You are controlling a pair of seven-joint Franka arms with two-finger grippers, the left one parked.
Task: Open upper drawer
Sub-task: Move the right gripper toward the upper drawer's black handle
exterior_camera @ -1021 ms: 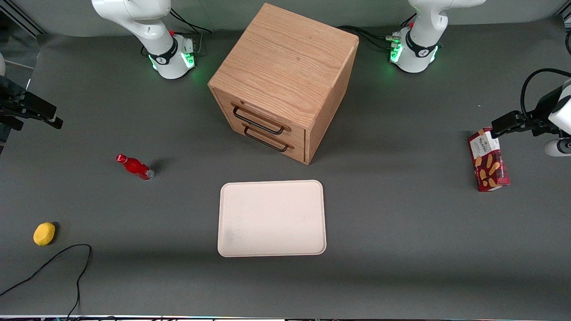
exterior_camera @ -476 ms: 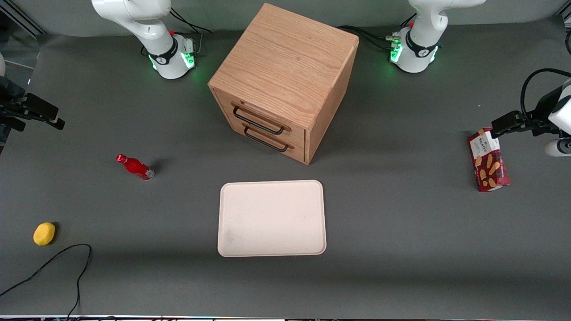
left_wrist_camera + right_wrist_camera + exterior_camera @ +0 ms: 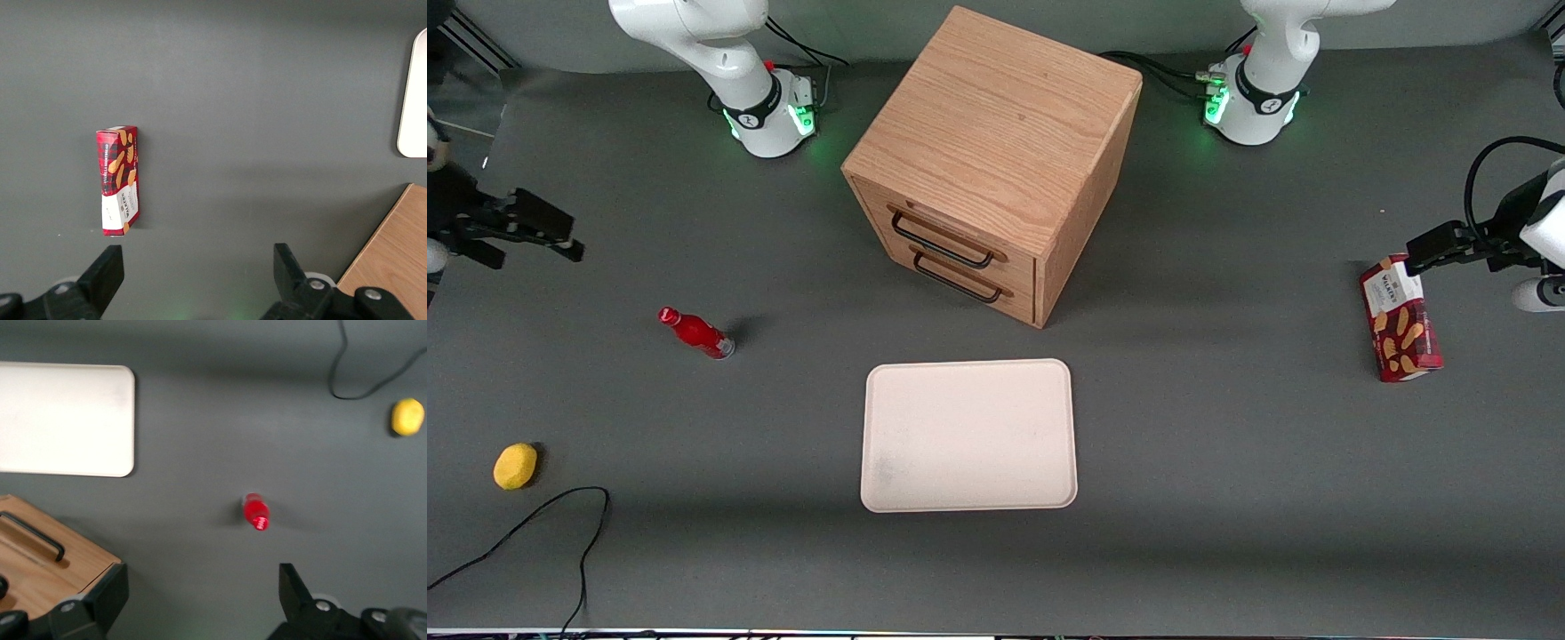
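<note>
The cube-shaped oak cabinet (image 3: 996, 133) stands mid-table, farther from the front camera than the tray. Its two drawers are both closed. The upper drawer (image 3: 951, 233) carries a thin black wire handle (image 3: 941, 250), and the matching drawer (image 3: 960, 283) sits below it. My right gripper (image 3: 534, 249) hangs above the table toward the working arm's end, well apart from the cabinet. It is open and empty (image 3: 200, 597). The right wrist view shows a corner of the cabinet (image 3: 67, 560) with one black handle (image 3: 33, 535).
A cream tray (image 3: 969, 436) lies in front of the cabinet. A small red bottle (image 3: 695, 332) stands between the gripper and the tray. A yellow lemon (image 3: 515, 466) and a black cable (image 3: 560, 533) lie nearer the camera. A red biscuit box (image 3: 1400, 320) lies toward the parked arm's end.
My right gripper has moved in toward the cabinet and slightly nearer the front camera. The drawers and the other objects have not moved.
</note>
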